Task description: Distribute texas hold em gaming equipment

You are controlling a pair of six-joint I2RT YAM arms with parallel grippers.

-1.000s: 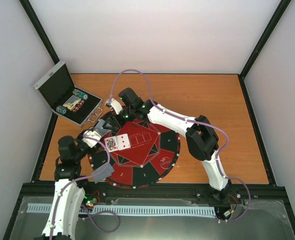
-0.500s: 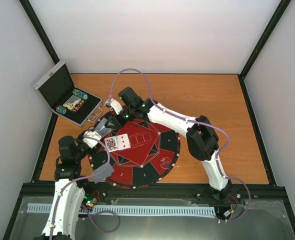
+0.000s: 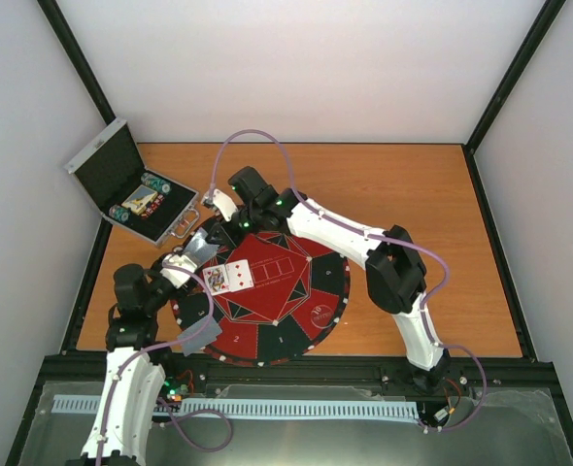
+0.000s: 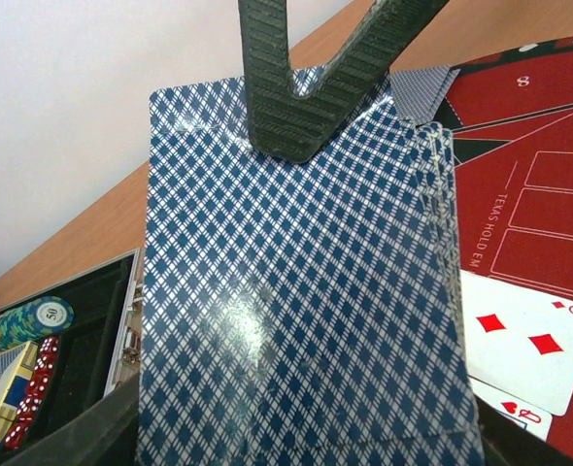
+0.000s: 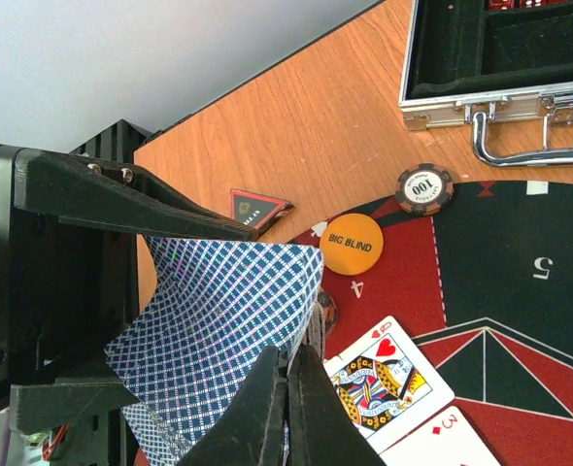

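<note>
The right tool [image 5: 288,386] pinches shut on an edge of the top card [image 5: 219,311], bowing it off the deck [image 4: 438,223] clamped in the left tool [image 3: 183,262] just beside it; the card looks light, slick and bendy, best taken edgewise.

The left arm [image 3: 131,388] and the right arm [image 3: 330,225] had white shells with black joints. A thin lilac cable [image 3: 257,137] ran along each, and the fingers [image 5: 267,408] were black ridged plastic.

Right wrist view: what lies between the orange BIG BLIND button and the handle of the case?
One dark chip marked 100; the right wrist view shows it.
</note>
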